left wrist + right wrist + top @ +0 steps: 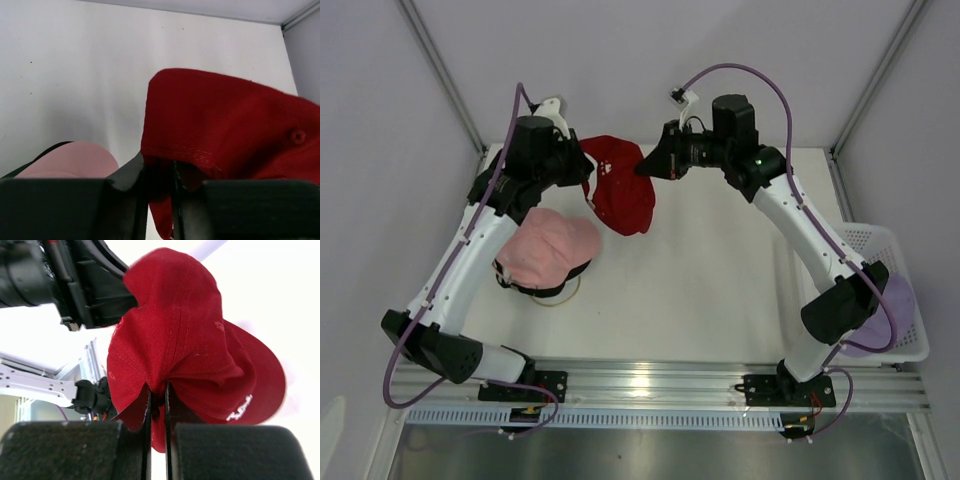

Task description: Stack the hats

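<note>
Nearest: the lavender cap (896, 300) is in the white basket (910, 245), beside the right elbow. Next, the pink cap (552, 243) sits on a dark cap (532, 289) under the left forearm, well clear of both grippers. Farthest: the red cap (620, 190), strung between the two. The left gripper (586, 178) is pinched tight on its rim, left side. The right gripper (643, 167) is clamped on a fold of crown fabric, jaws almost touching. Long axis runs far-to-near, brim (250, 390) toward the near side, with white lettering on it.
</note>
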Controlling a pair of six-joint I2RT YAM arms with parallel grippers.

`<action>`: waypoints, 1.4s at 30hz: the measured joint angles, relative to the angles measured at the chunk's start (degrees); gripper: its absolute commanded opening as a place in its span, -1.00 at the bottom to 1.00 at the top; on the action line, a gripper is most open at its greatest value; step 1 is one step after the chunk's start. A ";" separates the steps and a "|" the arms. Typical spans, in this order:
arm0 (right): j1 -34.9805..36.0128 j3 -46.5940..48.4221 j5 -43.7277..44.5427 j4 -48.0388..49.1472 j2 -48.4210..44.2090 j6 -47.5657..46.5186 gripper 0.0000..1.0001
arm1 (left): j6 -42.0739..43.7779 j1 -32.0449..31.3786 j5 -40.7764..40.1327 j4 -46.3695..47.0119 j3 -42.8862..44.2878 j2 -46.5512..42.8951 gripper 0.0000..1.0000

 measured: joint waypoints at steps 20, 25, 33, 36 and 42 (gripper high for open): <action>9.86 20.39 -7.48 -0.72 18.60 1.62 -1.00 | -17.77 3.06 -12.07 -22.77 -13.33 -28.85 -0.96; 12.35 24.26 -7.34 -4.37 22.34 0.33 -0.99 | -18.29 13.77 -7.02 -21.33 -22.95 -30.93 -0.95; 13.86 24.79 -7.21 -6.54 24.94 -0.13 -0.96 | -15.69 24.17 0.85 -19.28 -27.30 -31.98 -0.95; 14.80 26.82 -7.19 -6.73 25.64 -0.13 -0.95 | -14.21 27.12 2.51 -19.30 -27.26 -32.00 -0.91; 15.58 30.03 -7.41 -5.88 26.25 1.53 -0.95 | -12.72 30.75 4.68 -19.76 -25.03 -32.35 -0.82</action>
